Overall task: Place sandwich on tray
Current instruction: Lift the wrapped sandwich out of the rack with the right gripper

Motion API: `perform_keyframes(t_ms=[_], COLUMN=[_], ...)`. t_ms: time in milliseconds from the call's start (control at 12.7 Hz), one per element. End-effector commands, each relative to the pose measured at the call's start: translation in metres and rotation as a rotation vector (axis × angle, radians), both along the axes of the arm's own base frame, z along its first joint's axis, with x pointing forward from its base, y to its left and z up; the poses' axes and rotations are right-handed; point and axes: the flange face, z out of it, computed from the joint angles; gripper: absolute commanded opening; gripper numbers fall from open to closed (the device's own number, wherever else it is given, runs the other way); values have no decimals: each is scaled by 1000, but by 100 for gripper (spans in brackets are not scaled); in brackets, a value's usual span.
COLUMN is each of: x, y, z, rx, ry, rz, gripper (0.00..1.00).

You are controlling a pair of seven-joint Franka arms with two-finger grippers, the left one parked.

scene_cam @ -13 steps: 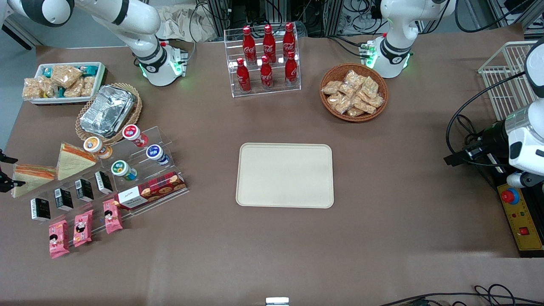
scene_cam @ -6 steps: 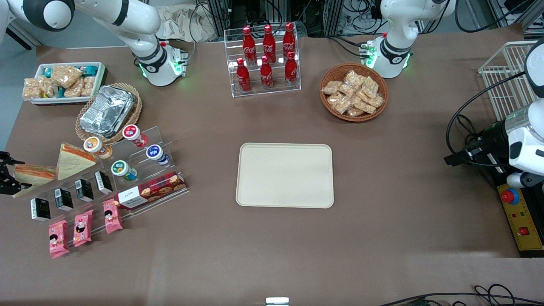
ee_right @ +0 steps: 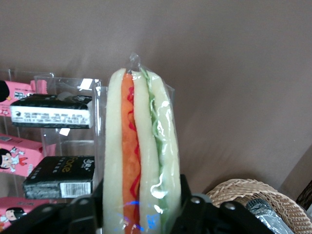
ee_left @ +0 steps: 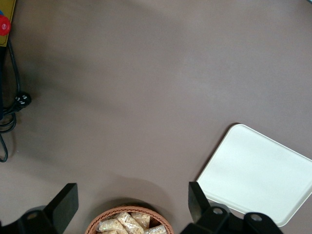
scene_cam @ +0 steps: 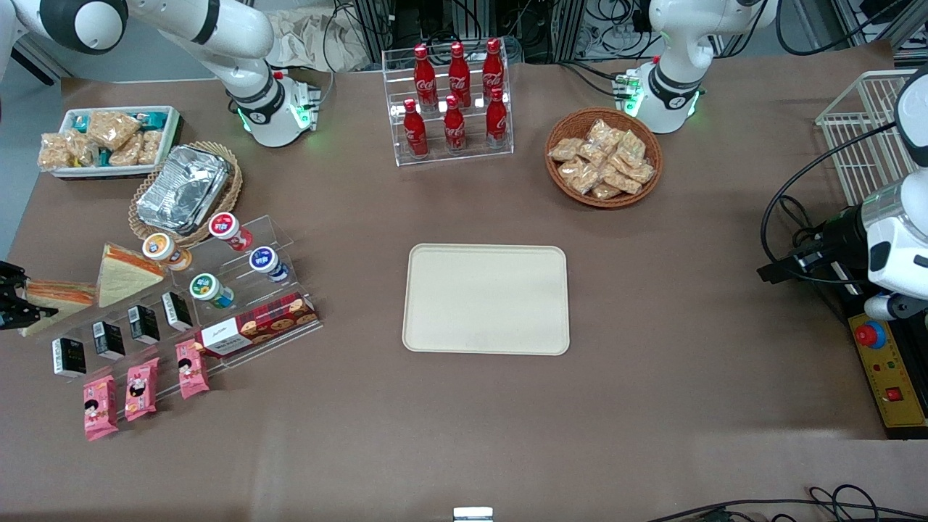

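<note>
At the working arm's end of the brown bench, the black pincer is closing on the clear-wrapped triangular sandwich of pale bread with orange-red and green filling stripes, one finger at each bread face. The sandwich sits just beside a second, plain-faced wedge sandwich and the clear acrylic stepped rack of small black boxes. The large cream-beige rectangular tray with rounded corners lies bare at mid-bench, well apart from it.

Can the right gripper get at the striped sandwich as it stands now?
Probably yes: the gripper sits around the sandwich, one finger at each bread face, nothing between.
</note>
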Motion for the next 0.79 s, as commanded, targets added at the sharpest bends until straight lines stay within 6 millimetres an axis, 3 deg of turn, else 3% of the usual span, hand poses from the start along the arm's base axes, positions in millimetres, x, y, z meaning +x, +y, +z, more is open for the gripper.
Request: perform_keyframes(t_ms=[0,315,708], x=[0,5,14], y=[3,3,16], z=[2,21,77], rx=[3,-5,14], ry=[-12,-33,-31], rz=[1,8,44], gripper=[18,16,16])
